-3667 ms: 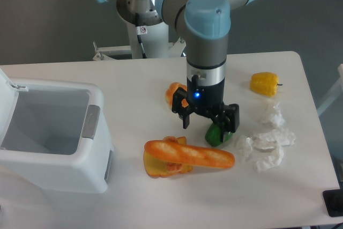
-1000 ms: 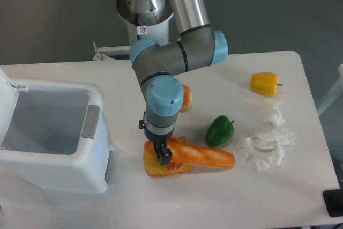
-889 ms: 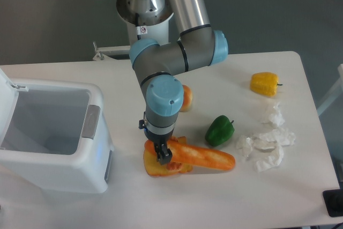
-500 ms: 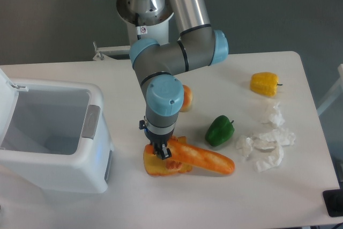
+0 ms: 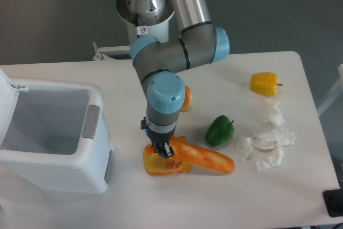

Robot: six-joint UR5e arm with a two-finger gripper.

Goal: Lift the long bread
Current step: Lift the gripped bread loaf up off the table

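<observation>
The long bread (image 5: 206,158) is a glossy orange-golden baguette near the table's front middle. Its left end is raised a little off the toast slice (image 5: 158,167) beneath it, while its right tip rests low by the table. My gripper (image 5: 162,151) points straight down and is shut on the bread's left end. The wrist hides most of the fingers and the grasped tip.
An open white bin (image 5: 51,132) stands at the left. A small orange bun (image 5: 187,98) peeks out behind the arm. To the right lie a green pepper (image 5: 220,130), crumpled white tissue (image 5: 266,146) and a yellow pepper (image 5: 265,83).
The gripper came from beside the green pepper to the bread's left end and shut on it. Over the last second it rose slightly, tilting that end up.
</observation>
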